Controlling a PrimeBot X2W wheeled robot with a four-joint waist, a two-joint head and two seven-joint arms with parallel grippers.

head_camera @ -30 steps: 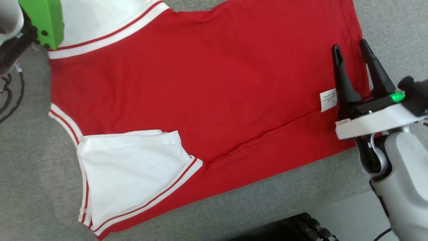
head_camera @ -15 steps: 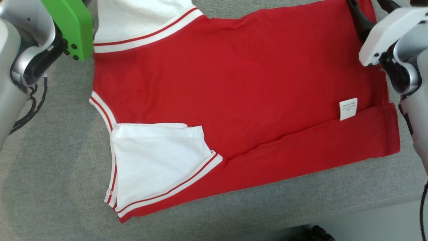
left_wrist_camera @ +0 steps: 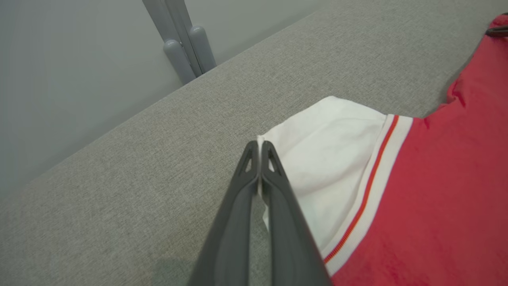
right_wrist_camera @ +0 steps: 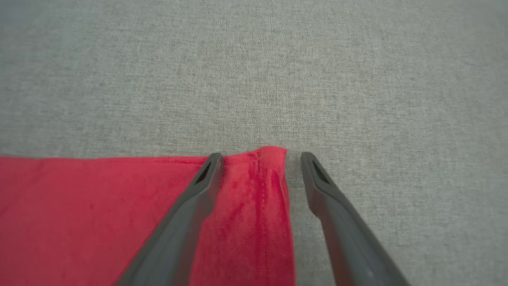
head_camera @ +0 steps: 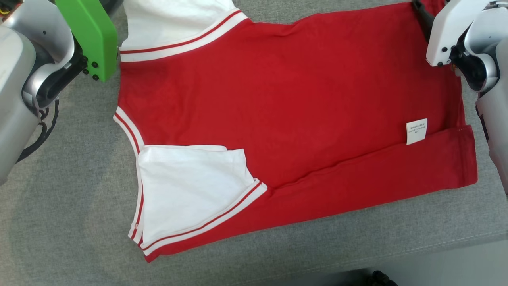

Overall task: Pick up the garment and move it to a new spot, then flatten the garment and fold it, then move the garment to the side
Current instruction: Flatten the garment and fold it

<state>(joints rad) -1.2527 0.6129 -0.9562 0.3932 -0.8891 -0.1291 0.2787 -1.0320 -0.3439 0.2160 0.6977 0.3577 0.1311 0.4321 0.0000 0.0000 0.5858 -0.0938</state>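
Observation:
The garment [head_camera: 285,111] is a red top with white sleeves, lying flat on the grey cushion [head_camera: 59,222]. Its near white sleeve [head_camera: 186,190] is folded onto the red body, and a white label [head_camera: 416,131] shows by the right hem. In the left wrist view my left gripper [left_wrist_camera: 260,153] is shut on the edge of the far white sleeve [left_wrist_camera: 337,147]. My right gripper [right_wrist_camera: 260,159] is open and straddles the far corner of the red hem [right_wrist_camera: 258,186], low against the cushion. One of its dark fingers [head_camera: 421,18] shows beside the white wrist cover in the head view.
The cushion's front edge [head_camera: 456,242] runs along the lower right, with pale floor [head_camera: 456,266] beyond it. Grey posts [left_wrist_camera: 182,43] stand against a wall past the cushion's far side. My left arm's green cover [head_camera: 89,35] sits by the far sleeve.
The head camera has shifted. My right gripper left the hem near the label and went to the garment's far right corner, still open. The left gripper stays shut on the far sleeve.

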